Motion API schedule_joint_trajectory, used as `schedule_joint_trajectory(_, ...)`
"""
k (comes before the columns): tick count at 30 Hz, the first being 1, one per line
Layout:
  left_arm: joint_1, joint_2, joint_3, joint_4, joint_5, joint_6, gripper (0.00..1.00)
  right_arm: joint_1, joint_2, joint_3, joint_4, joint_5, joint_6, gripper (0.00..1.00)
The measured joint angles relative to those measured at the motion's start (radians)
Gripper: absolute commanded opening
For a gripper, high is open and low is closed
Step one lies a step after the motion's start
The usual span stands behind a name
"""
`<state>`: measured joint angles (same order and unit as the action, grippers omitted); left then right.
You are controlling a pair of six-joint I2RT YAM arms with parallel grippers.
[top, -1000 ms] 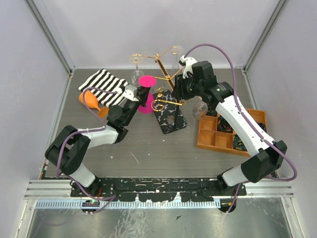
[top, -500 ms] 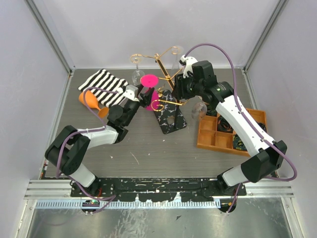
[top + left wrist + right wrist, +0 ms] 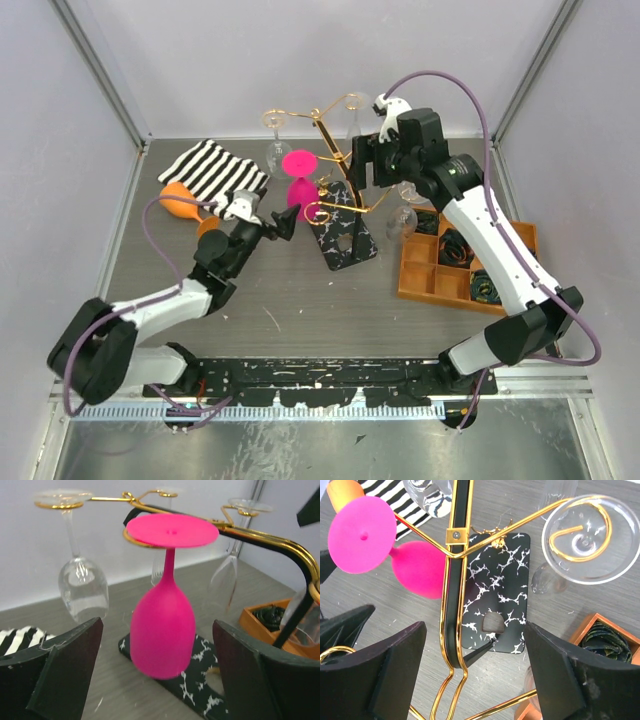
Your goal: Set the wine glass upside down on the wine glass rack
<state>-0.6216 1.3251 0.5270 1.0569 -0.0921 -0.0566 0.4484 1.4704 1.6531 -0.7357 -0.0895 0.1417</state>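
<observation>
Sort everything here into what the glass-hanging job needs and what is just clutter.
Job:
pink wine glass
gold wire rack

Clutter:
clear glasses, hanging from the rack
striped cloth
orange tray
orange vessel

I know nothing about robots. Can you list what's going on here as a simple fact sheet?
Pink glass: hanging upside down by its foot on the gold rack
Clear glasses: hanging upside down on the same rack
Left claw: open, empty, near the pink glass, not touching
Right claw: open, empty, above the rack
Orange tray: right of the rack
Striped cloth: back left
</observation>
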Motion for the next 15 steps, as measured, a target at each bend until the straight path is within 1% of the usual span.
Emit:
schedule_joint_trajectory(3,0.000,-0.140,-0.046,-0.133,-0.008,-0.027,0.99,-0.001,-0.002,0.010,0.008,-0.001,0.000,0.89)
schedule_joint_trajectory(5,0.000,-0.231,-0.047,-0.232,-0.019,-0.050,0.99,-0.001,-0.008,0.010,0.009,-0.001,0.000,0.91)
schedule_joint_trajectory(9,0.000,-0.402,-0.032,-0.481,-0.039,-0.100,0.98,-0.001,-0.056,-0.015,0.035,-0.001,-0.004,0.95)
schedule_joint_trajectory(11,0.000,-0.472,0.003,-0.667,-0.063,-0.143,0.98,-0.001,-0.106,-0.049,0.063,-0.005,-0.004,0.95)
schedule_joint_trajectory(13,0.000,-0.510,0.041,-0.820,-0.085,-0.187,0.98,-0.001,-0.158,-0.084,0.084,-0.014,-0.003,0.96)
schedule_joint_trajectory(15,0.000,-0.531,0.109,-1.024,-0.105,-0.245,0.98,-0.001,-0.212,-0.117,0.097,-0.024,0.001,0.96)
